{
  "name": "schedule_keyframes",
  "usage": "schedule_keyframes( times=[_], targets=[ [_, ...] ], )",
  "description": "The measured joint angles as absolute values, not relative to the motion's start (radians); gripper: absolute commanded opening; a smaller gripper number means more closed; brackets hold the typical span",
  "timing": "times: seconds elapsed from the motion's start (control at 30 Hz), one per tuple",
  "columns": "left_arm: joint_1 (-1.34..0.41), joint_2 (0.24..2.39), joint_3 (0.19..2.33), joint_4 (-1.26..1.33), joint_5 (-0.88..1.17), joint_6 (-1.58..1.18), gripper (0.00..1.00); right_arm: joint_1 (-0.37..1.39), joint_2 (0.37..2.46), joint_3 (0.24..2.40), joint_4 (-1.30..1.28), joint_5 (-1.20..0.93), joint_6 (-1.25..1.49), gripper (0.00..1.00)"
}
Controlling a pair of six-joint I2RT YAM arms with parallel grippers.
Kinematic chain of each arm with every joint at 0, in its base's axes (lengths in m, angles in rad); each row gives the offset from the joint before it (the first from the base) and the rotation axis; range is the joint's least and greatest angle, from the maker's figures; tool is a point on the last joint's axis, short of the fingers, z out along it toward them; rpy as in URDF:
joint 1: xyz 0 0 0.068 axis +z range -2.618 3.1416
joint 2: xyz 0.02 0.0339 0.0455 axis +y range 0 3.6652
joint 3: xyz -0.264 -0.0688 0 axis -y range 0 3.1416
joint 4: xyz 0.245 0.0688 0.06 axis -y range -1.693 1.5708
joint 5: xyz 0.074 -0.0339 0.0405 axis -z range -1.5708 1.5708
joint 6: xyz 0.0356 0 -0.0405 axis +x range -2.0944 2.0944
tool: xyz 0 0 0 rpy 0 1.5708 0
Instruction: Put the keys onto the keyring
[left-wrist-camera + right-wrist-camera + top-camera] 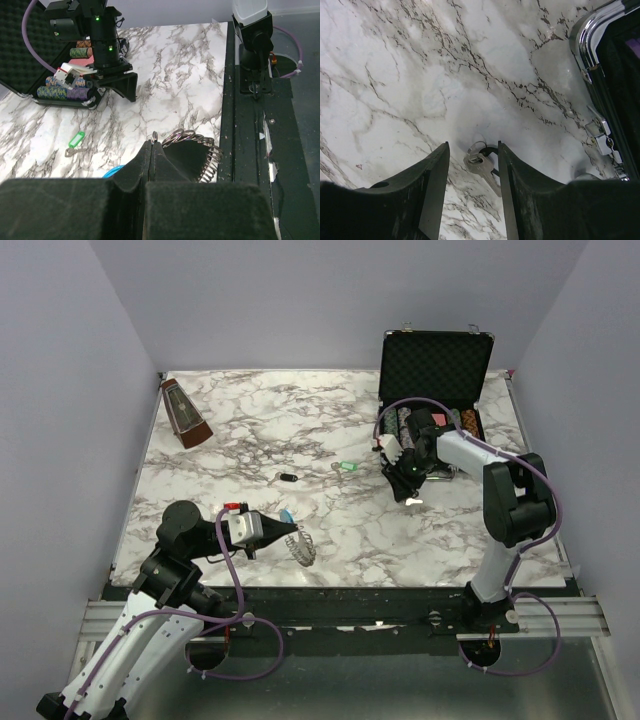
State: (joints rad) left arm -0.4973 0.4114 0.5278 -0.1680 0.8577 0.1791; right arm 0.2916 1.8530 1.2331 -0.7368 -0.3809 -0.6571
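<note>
My left gripper (291,533) is shut on a small ring of the keyring (304,549), a loop of silvery links near the table's front edge. In the left wrist view the pinched ring (154,136) sticks out of the closed fingertips, the coil of links (200,150) fans right, and a light blue section (114,171) shows at the left. My right gripper (409,493) is open, tips down at the table. In the right wrist view a silver key (484,169) on a small split ring lies between its fingers (436,170). A green-headed key (347,467) and a black-headed key (287,477) lie mid-table.
An open black case (435,365) with striped poker chips (65,87) stands at the back right, just beyond my right gripper; its chrome edge (587,37) shows in the right wrist view. A brown metronome (186,413) stands at the back left.
</note>
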Motion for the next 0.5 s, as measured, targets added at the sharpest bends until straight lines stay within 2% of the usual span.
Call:
schedule_keyframes(
  times=[0.5],
  targets=[
    [-0.496, 0.411, 0.527, -0.168, 0.858, 0.179, 0.00, 0.302, 1.847, 1.225, -0.731, -0.347, -0.666, 0.43]
  ],
)
